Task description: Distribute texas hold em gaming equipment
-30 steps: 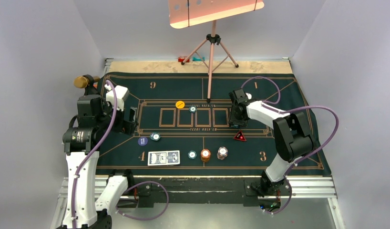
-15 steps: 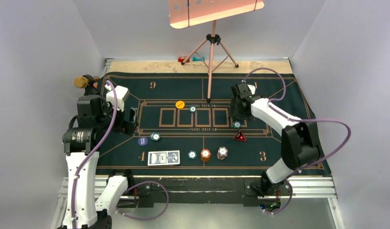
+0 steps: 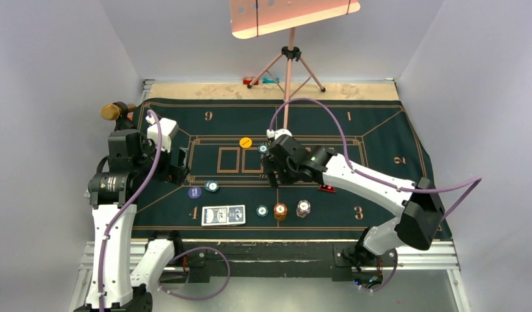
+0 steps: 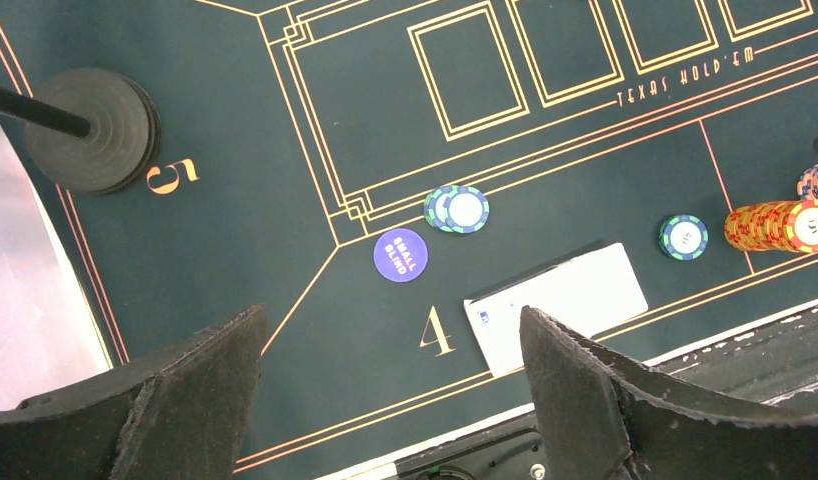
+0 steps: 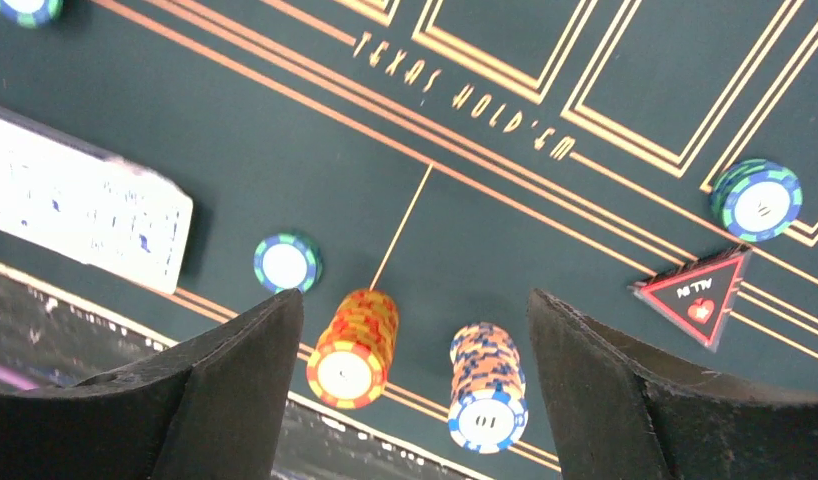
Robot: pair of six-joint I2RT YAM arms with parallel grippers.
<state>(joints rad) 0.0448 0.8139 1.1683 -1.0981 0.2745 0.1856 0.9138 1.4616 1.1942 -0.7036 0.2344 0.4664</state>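
Orange-brown chip stack [image 5: 352,347] and white-topped chip stack [image 5: 487,385] stand side by side, apart, near the front line of the dark green felt mat [image 5: 545,230]. Your right gripper [image 5: 415,297] hovers near them, jaws spread and empty. Centre on one stack, descend straight and close low. Mind the single teal chip [image 5: 286,262] beside the orange-brown stack; the blue-backed card deck [image 5: 85,210] and red triangular marker [image 5: 697,293] lie farther off. The left gripper [image 4: 392,312], likewise spread and empty, hovers near the blue disc [image 4: 400,254].

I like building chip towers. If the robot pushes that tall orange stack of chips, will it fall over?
Probably, if pushed high: the orange chip stack is taller than wide, so it could tip. Its chips look separate, so they may slide apart. Pushed low on the felt mat, it might just scoot.
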